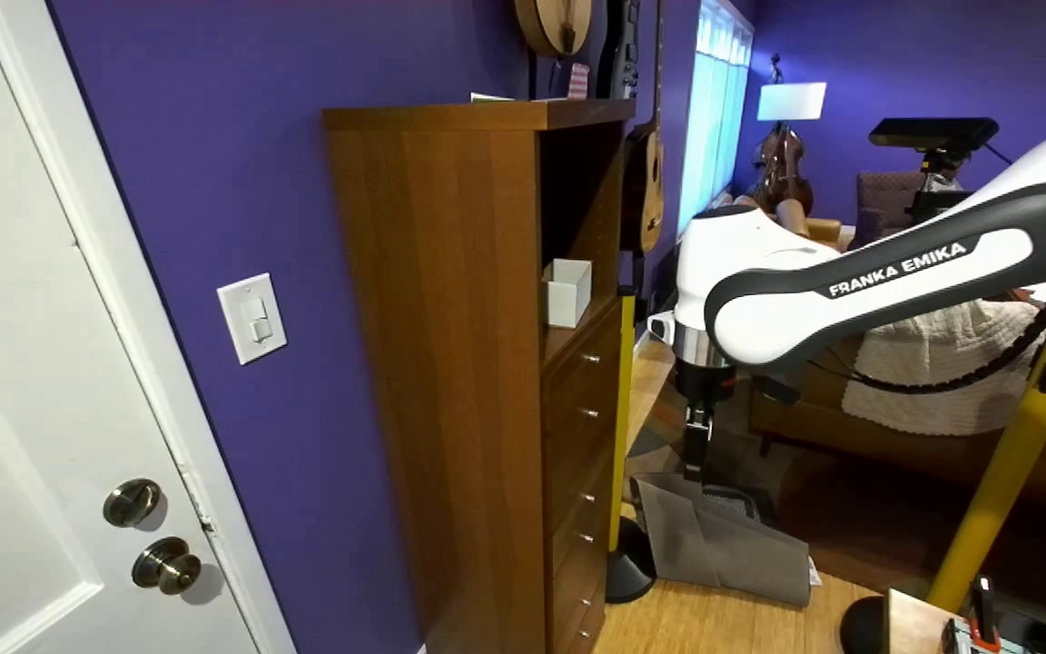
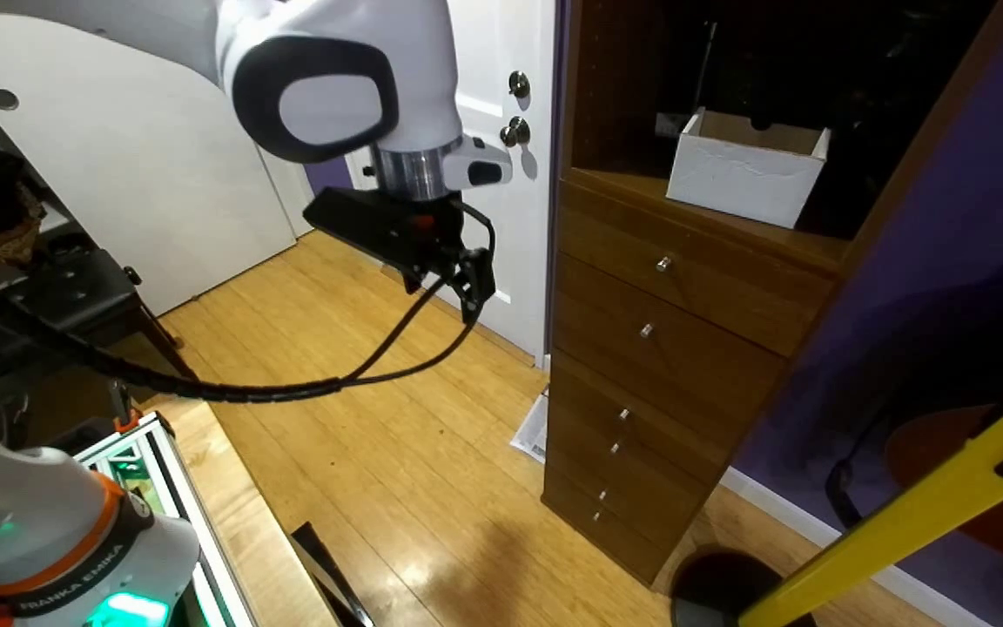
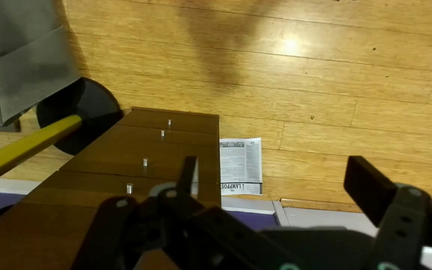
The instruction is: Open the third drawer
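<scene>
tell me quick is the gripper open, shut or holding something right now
Gripper: open, holding nothing; the wrist view shows its jaws wide apart.

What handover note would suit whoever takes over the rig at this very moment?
Gripper: open and holding nothing; it points down, apart from the cabinet.
Third drawer, counting from the top: looks shut, in line with the rest of the cabinet's front. Its knob is untouched.
Done: nothing on the drawer itself yet.
Left: probably bring the gripper to that knob, close on it and pull the drawer straight out. The knob is small, with another just below, so check the count before gripping.
</scene>
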`<control>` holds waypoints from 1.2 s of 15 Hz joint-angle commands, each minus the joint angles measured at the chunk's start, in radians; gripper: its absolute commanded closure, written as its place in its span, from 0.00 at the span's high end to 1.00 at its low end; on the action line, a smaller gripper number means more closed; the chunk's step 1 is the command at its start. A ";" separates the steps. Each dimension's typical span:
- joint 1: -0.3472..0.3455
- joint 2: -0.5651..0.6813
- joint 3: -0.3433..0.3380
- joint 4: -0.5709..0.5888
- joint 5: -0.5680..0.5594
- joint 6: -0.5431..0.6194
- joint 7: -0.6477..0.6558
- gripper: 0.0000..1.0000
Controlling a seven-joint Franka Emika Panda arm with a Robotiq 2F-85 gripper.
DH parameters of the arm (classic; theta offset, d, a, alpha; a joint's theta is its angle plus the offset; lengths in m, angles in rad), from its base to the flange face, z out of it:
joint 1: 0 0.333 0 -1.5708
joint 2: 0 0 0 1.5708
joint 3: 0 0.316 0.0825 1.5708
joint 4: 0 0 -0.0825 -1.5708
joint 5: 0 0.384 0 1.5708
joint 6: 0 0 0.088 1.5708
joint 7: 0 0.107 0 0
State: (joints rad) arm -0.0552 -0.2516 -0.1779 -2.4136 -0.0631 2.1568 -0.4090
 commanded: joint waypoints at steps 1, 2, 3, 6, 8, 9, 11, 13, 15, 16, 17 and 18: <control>-0.030 0.116 -0.023 -0.024 0.005 0.115 -0.035 1.00; -0.039 0.143 -0.028 -0.025 0.012 0.139 -0.046 1.00; -0.044 0.177 -0.032 -0.020 0.026 0.157 -0.058 1.00; -0.073 0.283 -0.033 -0.003 0.033 0.234 -0.048 1.00; -0.092 0.354 -0.029 0.010 0.038 0.295 -0.039 1.00; -0.102 0.389 -0.025 0.018 0.044 0.331 -0.032 1.00; -0.123 0.449 -0.015 0.031 0.067 0.392 -0.030 1.00; -0.144 0.513 -0.002 0.053 0.097 0.446 -0.025 1.00; -0.167 0.572 0.017 0.080 0.124 0.503 -0.025 1.00; -0.180 0.595 0.026 0.093 0.132 0.521 -0.025 1.00; -0.191 0.628 0.032 0.116 0.131 0.554 -0.021 1.00; -0.199 0.647 0.032 0.128 0.119 0.571 -0.012 1.00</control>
State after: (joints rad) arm -0.2105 0.3077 -0.1724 -2.3484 0.0510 2.6729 -0.4367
